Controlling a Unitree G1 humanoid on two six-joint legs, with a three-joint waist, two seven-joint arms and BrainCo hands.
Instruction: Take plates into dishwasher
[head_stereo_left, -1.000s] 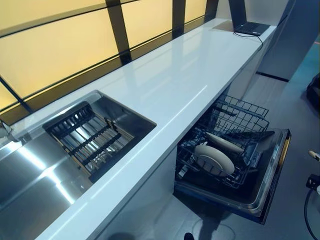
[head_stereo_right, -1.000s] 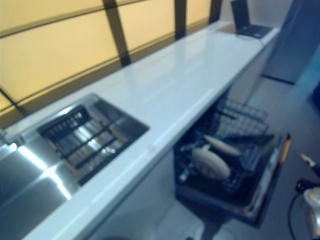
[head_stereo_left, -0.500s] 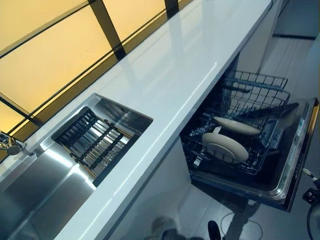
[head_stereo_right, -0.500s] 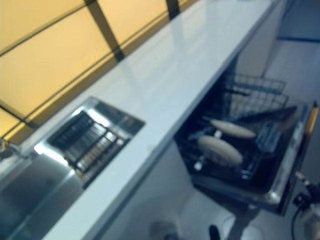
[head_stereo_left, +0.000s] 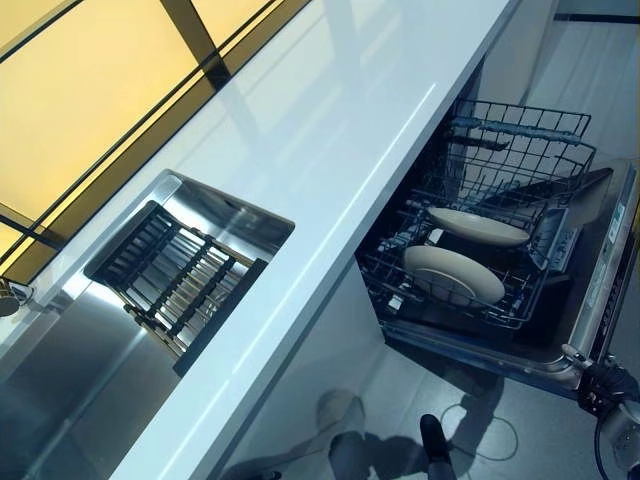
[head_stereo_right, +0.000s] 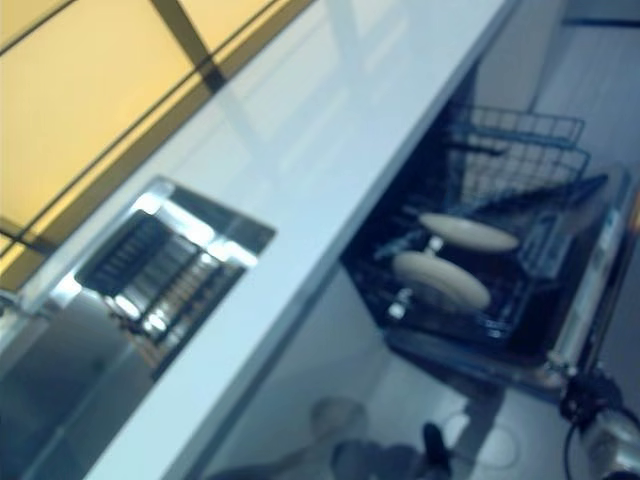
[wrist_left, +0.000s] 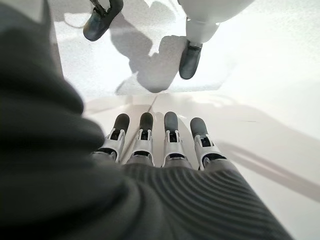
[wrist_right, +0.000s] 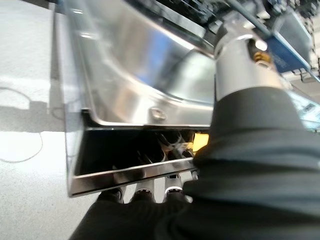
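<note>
Two white plates (head_stereo_left: 455, 275) (head_stereo_left: 478, 227) lie tilted in the pulled-out lower rack (head_stereo_left: 520, 140) of the open dishwasher. Its door (head_stereo_left: 600, 290) hangs folded down to the right. My right hand (head_stereo_left: 603, 385) is at the door's front edge. In the right wrist view its thumb (wrist_right: 240, 55) lies on the door's shiny inner face (wrist_right: 125, 65) and its fingers (wrist_right: 145, 192) reach under the edge, so the door is between them. My left hand (wrist_left: 155, 145) shows only in its wrist view, fingers straight, over bare floor and holding nothing.
A long white countertop (head_stereo_left: 340, 130) runs above the dishwasher. At the left a steel sink (head_stereo_left: 60, 400) holds a dark drying rack (head_stereo_left: 175, 285). Yellow wall panels with dark strips back the counter. Grey floor lies in front of the dishwasher.
The camera has swung downward and closer, so the whole scene shifted. The plates and rack stay where they were. My right hand now shows at the door's front edge.
</note>
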